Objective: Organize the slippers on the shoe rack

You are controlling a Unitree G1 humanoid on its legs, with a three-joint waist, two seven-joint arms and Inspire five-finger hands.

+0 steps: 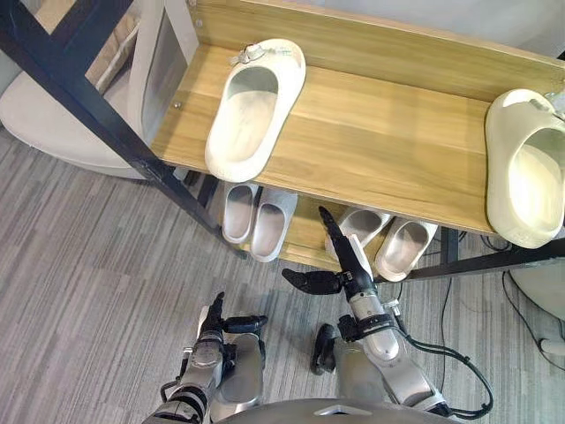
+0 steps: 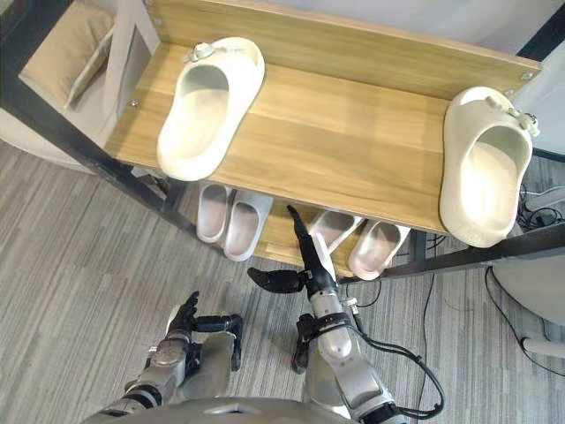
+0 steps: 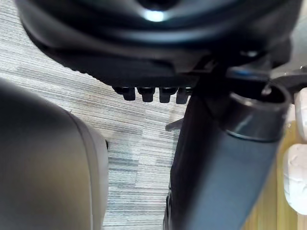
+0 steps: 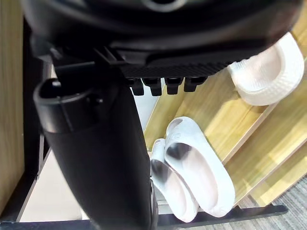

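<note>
Nearest to us, the left hand [image 1: 212, 343] hangs low over the grey striped carpet [image 1: 88, 265], fingers straight and thumb spread, holding nothing. Just beyond it the right hand [image 1: 351, 269] is raised toward the shoe rack [image 1: 494, 263], its fingers straight and its thumb out to the side, also empty. Its fingertips point at the lower shelf [image 1: 306, 231], where we see a left pair of slippers [image 1: 256, 216] and a right pair of slippers [image 1: 393, 240], each pair side by side. Farther on, the wooden top shelf [image 1: 380, 141] carries a left cream slipper [image 1: 254, 106] and, well apart at the far right end, a right cream slipper [image 1: 528, 168], whose near end slightly overhangs the front edge.
</note>
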